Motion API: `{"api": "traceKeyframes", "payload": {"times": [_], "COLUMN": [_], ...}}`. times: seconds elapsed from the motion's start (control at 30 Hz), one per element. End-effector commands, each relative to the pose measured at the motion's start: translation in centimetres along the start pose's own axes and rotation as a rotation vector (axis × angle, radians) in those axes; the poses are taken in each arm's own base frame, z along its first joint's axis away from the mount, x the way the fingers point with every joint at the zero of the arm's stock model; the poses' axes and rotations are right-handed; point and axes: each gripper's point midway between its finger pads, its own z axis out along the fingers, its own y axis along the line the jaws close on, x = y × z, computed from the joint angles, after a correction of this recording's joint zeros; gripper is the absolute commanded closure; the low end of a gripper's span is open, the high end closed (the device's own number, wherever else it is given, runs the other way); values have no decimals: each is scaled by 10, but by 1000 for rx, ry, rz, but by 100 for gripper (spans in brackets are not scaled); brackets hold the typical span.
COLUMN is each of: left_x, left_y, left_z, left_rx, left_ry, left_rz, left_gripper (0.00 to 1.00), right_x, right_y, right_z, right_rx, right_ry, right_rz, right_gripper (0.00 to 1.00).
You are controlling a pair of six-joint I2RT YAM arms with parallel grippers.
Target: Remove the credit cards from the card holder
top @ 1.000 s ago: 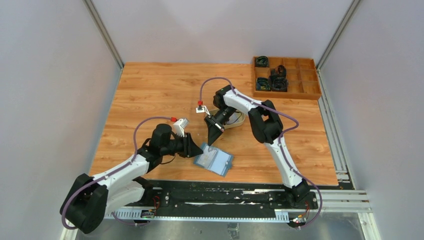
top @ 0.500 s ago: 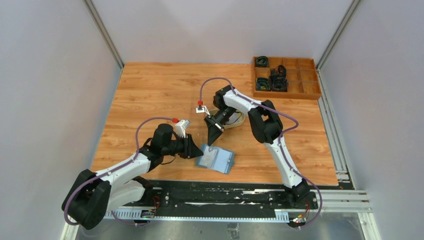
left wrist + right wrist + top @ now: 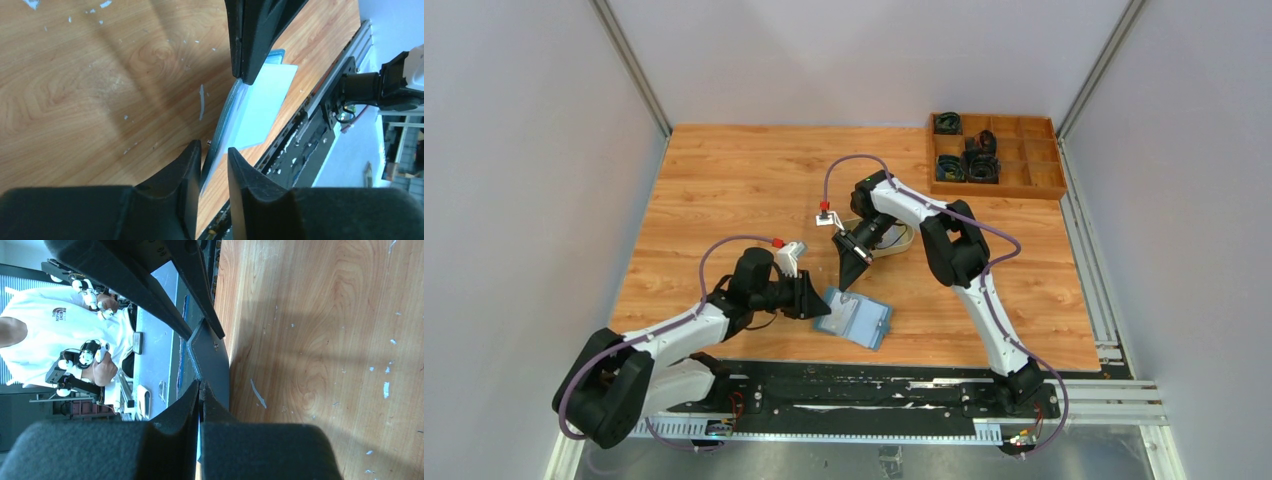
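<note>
Teal card holder (image 3: 856, 321) open, long axis left-to-right, left hand (image 3: 821, 300) spread astride its edge, right hand (image 3: 846, 282) pressed together

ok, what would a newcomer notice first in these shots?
The teal card holder is held open in the air near the table's front edge, its left edge between the fingers of the left pincer. The right pincer hangs shut just beyond it, tilted nearly sideways. In the far right corner sits a wooden divided box with dark items in some compartments.
</note>
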Motion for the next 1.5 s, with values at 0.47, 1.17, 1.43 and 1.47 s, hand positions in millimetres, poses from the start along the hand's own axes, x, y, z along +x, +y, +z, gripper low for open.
{"api": "traceKeyframes", "payload": {"times": [0.47, 1.17, 1.43, 1.47], "left_x": [-1, -11, 9, 12], "left_y": [-4, 54, 81, 85], "left_z": [-1, -15, -15, -14], "left_rx": [30, -265, -372, -389], "left_ry": [3, -289, -277, -263], "left_rz": [23, -234, -335, -339], "left_gripper": [100, 100, 100, 100], "right_x": [-2, -20, -20, -20], "right_y": [-2, -18, -37, -40], "right_z": [0, -4, 8, 10], "right_rx": [-25, 659, 641, 638], "right_ry": [-8, -595, -771, -765], "right_rz": [22, 231, 316, 320], "right_gripper": [93, 10, 12, 12]}}
